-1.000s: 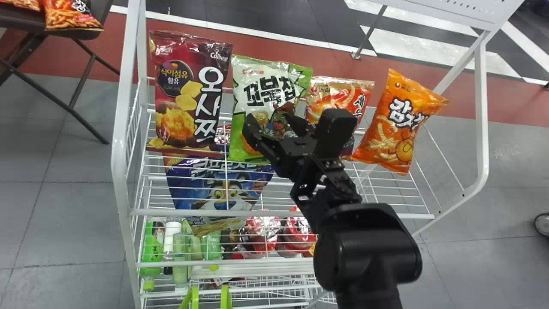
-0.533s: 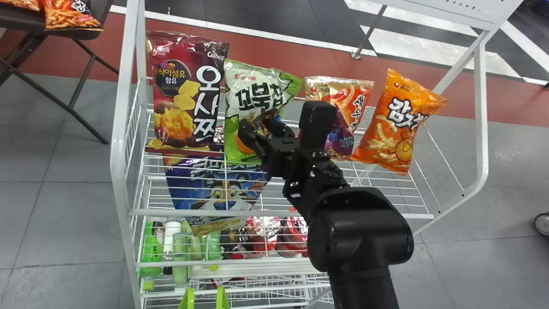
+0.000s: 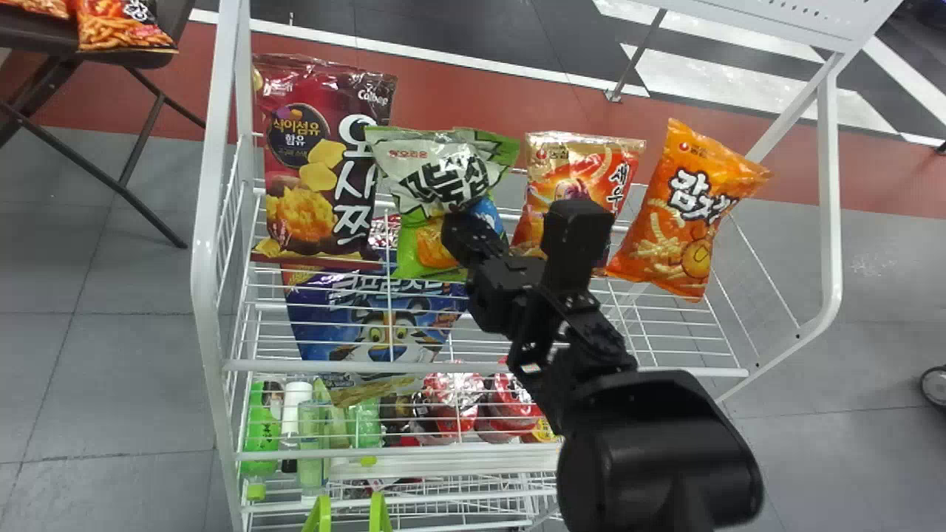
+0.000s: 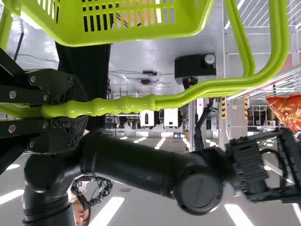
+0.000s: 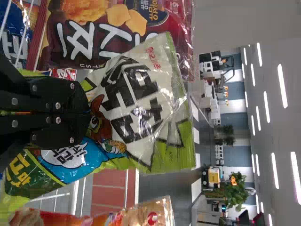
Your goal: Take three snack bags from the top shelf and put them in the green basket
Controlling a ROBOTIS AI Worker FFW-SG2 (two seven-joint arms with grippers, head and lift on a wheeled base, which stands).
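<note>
Beside the maroon bag (image 3: 299,177), the right gripper (image 3: 454,227) is now closed, pinching the green bag (image 3: 429,177), newly creased. The left gripper (image 4: 77,110) clasps the basket handle (image 4: 188,98).

Green basket (image 4: 134,37): being cut off by the bottom edge in the head view and the top edge in the left wrist view.
Green-and-white bag (image 3: 425,166): the right end effector (image 3: 457,226) is covering part of its front.
Red-and-gold bag (image 3: 543,188): its lower part is hiding partly behind the black hardware.
Maroon bag (image 3: 295,177): running past the top edge in the right wrist view.
Blue bag (image 3: 380,336): shelf wires are crossing its front.
Tabletop (image 3: 37,37): running off the head view's corner.
</note>
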